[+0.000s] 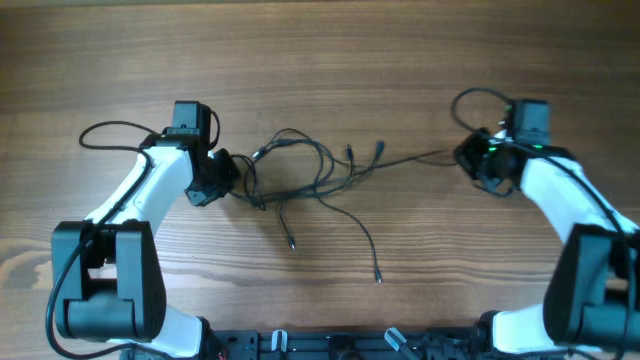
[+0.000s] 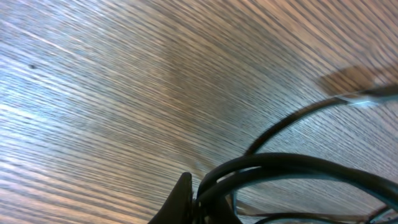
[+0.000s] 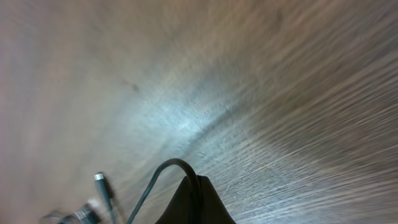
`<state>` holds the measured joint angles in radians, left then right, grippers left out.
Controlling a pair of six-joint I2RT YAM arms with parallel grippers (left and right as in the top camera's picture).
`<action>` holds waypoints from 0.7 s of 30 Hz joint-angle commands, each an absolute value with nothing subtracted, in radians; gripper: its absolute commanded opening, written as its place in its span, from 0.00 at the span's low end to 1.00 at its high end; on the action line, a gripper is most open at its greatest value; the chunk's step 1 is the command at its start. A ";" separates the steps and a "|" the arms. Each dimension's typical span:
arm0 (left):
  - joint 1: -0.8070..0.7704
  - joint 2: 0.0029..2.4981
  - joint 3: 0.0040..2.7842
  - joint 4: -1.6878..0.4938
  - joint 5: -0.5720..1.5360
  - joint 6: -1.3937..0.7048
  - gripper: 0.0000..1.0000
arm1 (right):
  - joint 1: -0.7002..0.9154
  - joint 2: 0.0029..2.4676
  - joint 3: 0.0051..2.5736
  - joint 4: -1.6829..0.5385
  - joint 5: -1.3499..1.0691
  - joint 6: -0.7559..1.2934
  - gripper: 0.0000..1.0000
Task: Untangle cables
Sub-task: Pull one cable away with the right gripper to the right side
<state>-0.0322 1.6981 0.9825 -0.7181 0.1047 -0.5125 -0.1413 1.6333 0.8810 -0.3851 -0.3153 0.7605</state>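
Thin black cables [image 1: 300, 170] lie in a loose tangle at the middle of the wooden table, with metal-tipped plug ends [image 1: 352, 152] spread about. My left gripper [image 1: 228, 176] is shut on looped cable strands at the tangle's left edge; the strands [image 2: 292, 165] arc away from its closed fingertips [image 2: 198, 194]. My right gripper [image 1: 468, 155] is shut on one cable that runs taut leftward into the tangle. In the right wrist view that cable [image 3: 163, 173] bends over the closed jaws [image 3: 198, 186], and a plug end [image 3: 102, 186] lies to the left.
Thicker black robot cables loop beside each arm, at the left [image 1: 105, 133] and at the right [image 1: 470, 100]. The wooden table [image 1: 320, 60] stretches behind the tangle. The arm bases stand at the near edge.
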 commanded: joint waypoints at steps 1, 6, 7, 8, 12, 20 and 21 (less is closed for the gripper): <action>-0.002 1.704 0.980 -0.725 0.080 -0.502 0.04 | -0.279 1.512 1.000 -0.386 -0.426 0.665 0.04; -0.002 1.704 0.980 -0.723 0.081 -0.505 0.04 | -0.332 1.413 1.203 -0.480 -0.368 0.519 0.05; -0.002 1.704 0.980 -0.723 0.081 -0.505 0.04 | -0.332 1.405 1.254 -0.524 -0.306 0.511 0.05; -0.002 1.704 0.980 -0.724 0.081 -0.505 0.04 | -0.332 1.398 1.328 -0.571 -0.241 0.493 0.05; -0.002 1.704 0.980 -0.727 0.081 -0.505 0.04 | -0.332 1.389 1.509 -0.638 -0.021 0.490 0.05; -0.002 1.704 0.980 -0.726 0.097 -0.508 0.04 | -0.332 1.386 1.557 -0.653 0.281 0.471 0.05; -0.002 1.704 0.980 -0.724 0.107 -0.509 0.04 | -0.332 1.390 1.552 -0.670 0.281 0.472 0.05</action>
<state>-0.0109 1.6981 0.9825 -0.7261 0.1017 -0.5125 -0.3294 1.3891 1.5402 -0.6476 0.2119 0.4911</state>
